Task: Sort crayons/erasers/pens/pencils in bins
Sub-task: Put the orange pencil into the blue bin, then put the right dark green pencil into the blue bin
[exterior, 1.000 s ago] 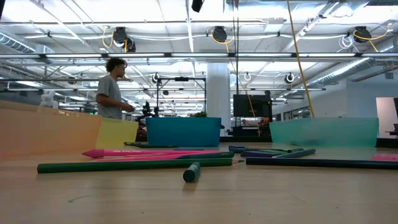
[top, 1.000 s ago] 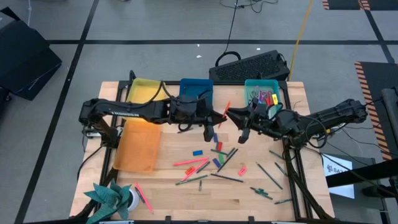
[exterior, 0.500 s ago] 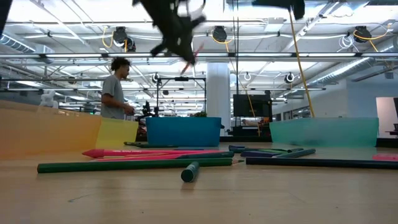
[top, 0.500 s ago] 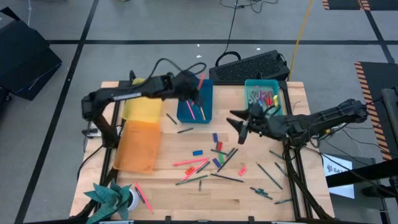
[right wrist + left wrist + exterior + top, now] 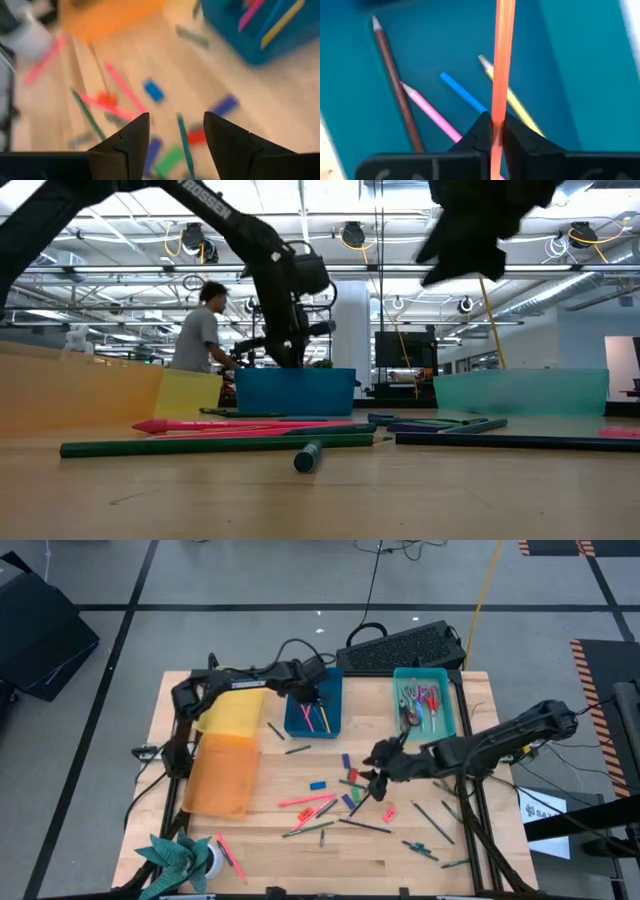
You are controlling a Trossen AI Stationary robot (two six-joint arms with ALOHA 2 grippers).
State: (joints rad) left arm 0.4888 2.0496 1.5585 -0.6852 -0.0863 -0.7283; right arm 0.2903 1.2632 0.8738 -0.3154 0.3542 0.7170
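At the left edge of the surface (image 5: 150,780) the orange bin (image 5: 220,775) and yellow bin (image 5: 232,705) are set end to end. The left gripper (image 5: 492,131) is held over the blue bin (image 5: 313,708), its fingers clenched on an orange stick (image 5: 501,55) above the pencils (image 5: 427,107) inside. Mid-surface, erasers (image 5: 318,785) and sticks are scattered, with bare wood toward the near edge. The right gripper (image 5: 175,131) is poised over this scatter, fingers spread and empty. The teal bin (image 5: 424,700) is set at the far right.

Bins (image 5: 314,708) along table's (image 5: 260,860) far edge; sticks (image 5: 340,802) & erasers (image 5: 317,785) scattered mid-table.
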